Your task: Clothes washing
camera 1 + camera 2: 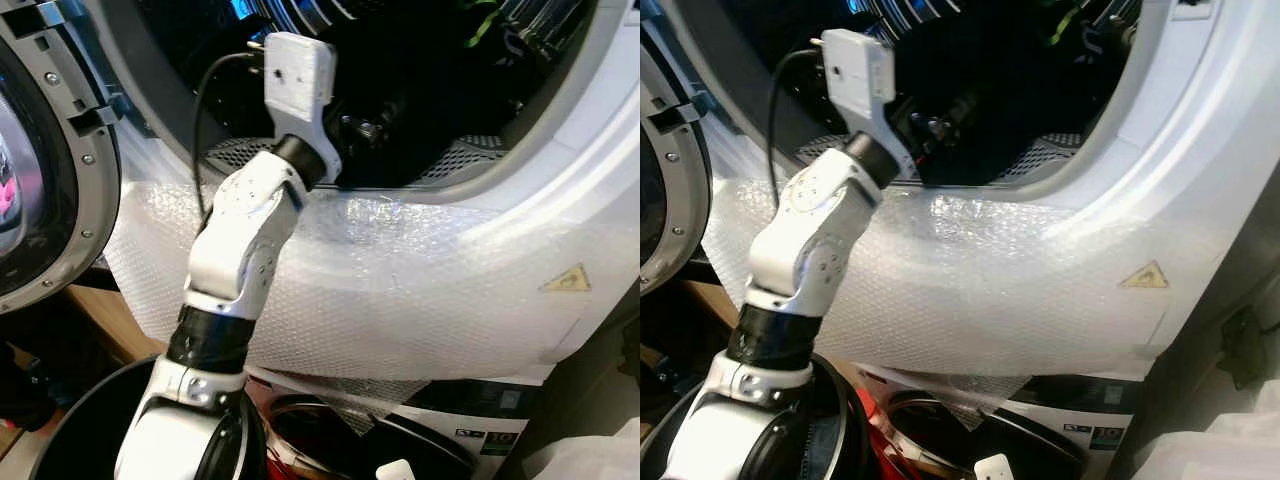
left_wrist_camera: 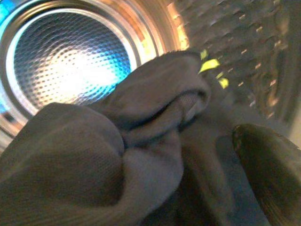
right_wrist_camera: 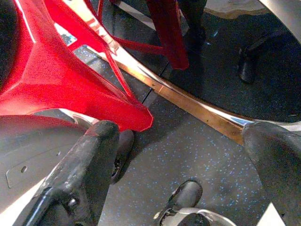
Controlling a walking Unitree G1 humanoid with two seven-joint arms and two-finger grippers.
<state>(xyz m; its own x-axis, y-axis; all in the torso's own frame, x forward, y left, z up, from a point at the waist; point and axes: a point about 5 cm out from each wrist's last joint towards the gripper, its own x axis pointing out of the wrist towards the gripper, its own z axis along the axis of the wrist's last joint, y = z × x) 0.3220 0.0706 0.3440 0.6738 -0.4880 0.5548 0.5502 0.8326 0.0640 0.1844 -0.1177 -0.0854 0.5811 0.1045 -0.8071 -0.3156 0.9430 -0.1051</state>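
We see a big white washer [image 1: 480,290] with its round mouth open at 12 o'clock. Bubble wrap [image 1: 400,300] is stuck over the front, under the mouth. The washer door [image 1: 50,180] hangs open at 9 o'clock.

Our left arm [image 1: 245,250] goes up from 6 o'clock and reaches into the drum [image 2: 66,61]. Dark clothes [image 2: 141,141] lie inside the shiny drum, with a small yellow bit [image 2: 209,65] at about 1 o'clock. The left gripper [image 1: 365,130] is in there by the clothes. We cannot tell if its jaws are open or holding cloth.

Our right gripper [image 3: 181,155] hangs low over a dark speckled floor [image 3: 197,141], jaws wide apart and holding nothing. A red plastic thing [image 3: 61,80] sits just beside it.

A dark tub [image 1: 85,420] stands at 7 o'clock, near the arm.
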